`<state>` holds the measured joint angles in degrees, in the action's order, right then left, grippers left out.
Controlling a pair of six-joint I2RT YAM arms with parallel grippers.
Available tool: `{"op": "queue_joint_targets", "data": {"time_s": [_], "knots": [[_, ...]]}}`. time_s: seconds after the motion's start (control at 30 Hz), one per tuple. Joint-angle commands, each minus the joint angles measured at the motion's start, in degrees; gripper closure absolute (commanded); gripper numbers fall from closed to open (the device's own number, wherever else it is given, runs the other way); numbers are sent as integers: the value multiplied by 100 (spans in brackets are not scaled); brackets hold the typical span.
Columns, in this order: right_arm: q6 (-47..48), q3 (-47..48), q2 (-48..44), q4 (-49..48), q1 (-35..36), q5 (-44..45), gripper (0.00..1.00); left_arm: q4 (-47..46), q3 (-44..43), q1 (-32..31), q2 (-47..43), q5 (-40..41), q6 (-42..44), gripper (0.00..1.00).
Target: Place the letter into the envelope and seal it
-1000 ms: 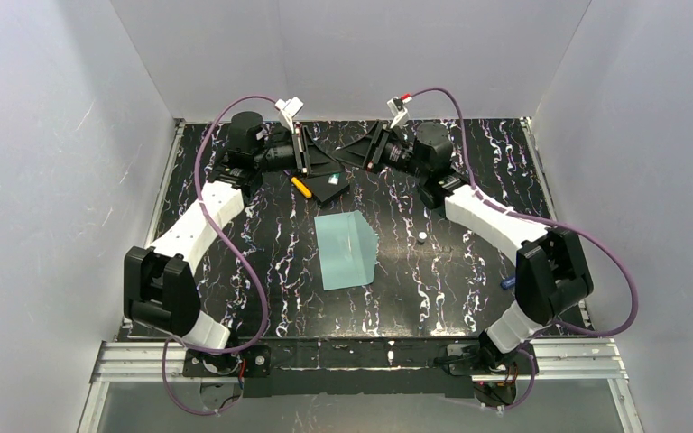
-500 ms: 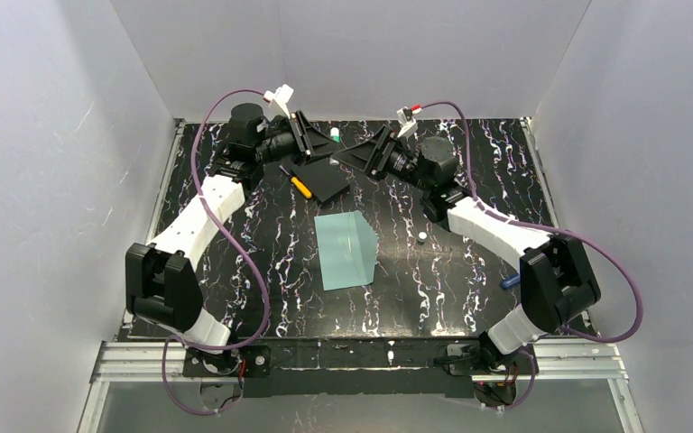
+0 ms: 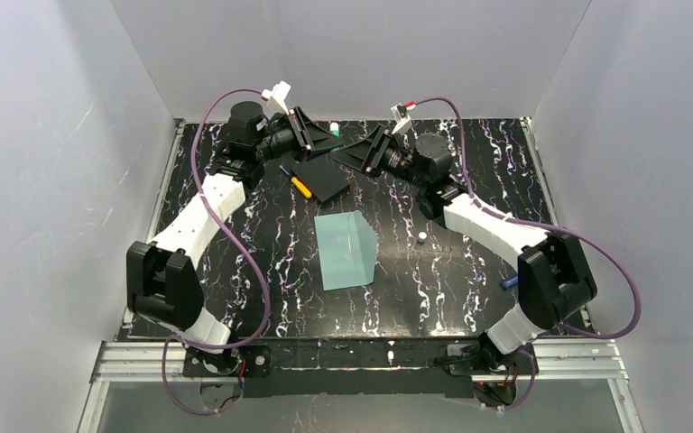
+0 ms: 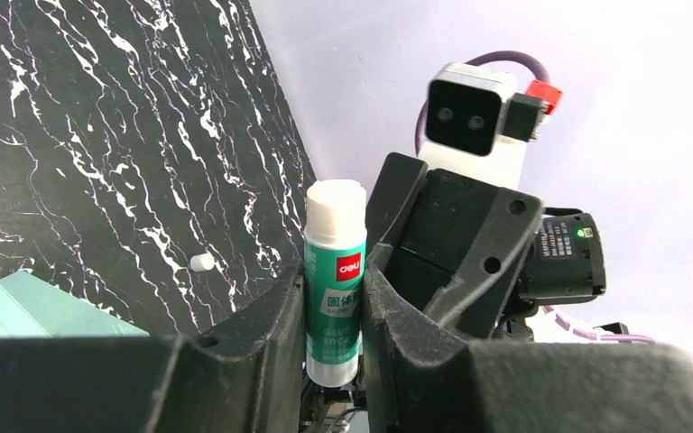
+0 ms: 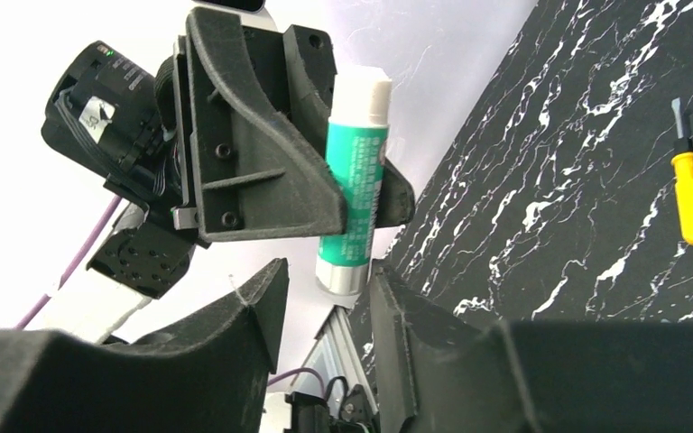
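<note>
Pale teal-green paper envelope (image 3: 347,251) lies flat mid-worktop (image 3: 469,271), apparently awaiting sealing — you have the left gripper (image 4: 334,298) clamped on the green-and-white glue stick (image 5: 354,171), raised at the back so your right gripper (image 5: 325,289), jaws apart, can reach its end.
</note>
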<state>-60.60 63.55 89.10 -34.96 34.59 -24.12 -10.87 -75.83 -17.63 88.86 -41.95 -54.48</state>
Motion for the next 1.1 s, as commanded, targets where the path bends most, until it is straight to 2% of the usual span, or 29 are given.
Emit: {"op": "queue_joint_targets", "data": {"time_s": [0.0, 0.2, 0.33, 0.37, 0.5, 0.63, 0.73, 0.77, 0.9, 0.97, 1.0, 1.03, 1.07], "knots": [[-273, 262, 154, -513, 13, 14, 58, -155, -61, 9, -129, -99, -26, 100], [-378, 225, 161, -637, 13, 73, 70, -305, 2, 8, -207, -244, -19, 100], [-359, 118, 121, -1026, -9, -51, 98, -619, -5, 32, -250, -821, 201, 100], [-366, 63, 110, -1264, -36, -190, 99, -765, -50, 64, -249, -1094, 268, 100], [-858, -315, 28, -3129, -228, -781, 99, -1256, -238, 222, -241, -2050, 538, 100], [-1445, -329, 163, -4429, -346, -1390, 99, -1603, -497, 270, -232, -2705, 533, 100], [-2401, -199, 478, -6352, -350, -1691, 99, -2068, -698, 275, -182, -3098, 176, 100], [-2797, 1, 630, -6667, -348, -1795, 99, -2273, -725, 271, -176, -3155, 32, 100], [-2850, 294, 631, -6635, -244, -2241, 99, -3053, -770, 269, -148, -3235, -540, 100], [-2762, 368, 606, -6135, -265, -2297, 99, -3169, -764, 275, -150, -3176, -645, 100], [-2581, 373, 573, -5680, -275, -2290, 95, -3179, -741, 271, -161, -3090, -663, 100], [-2243, 321, 466, -5101, -281, -2166, 81, -3183, -706, 271, -178, -2949, -678, 100], [-1800, 216, 301, -4365, -285, -1948, 62, -3184, -638, 277, -215, -2743, -683, 100]]}}
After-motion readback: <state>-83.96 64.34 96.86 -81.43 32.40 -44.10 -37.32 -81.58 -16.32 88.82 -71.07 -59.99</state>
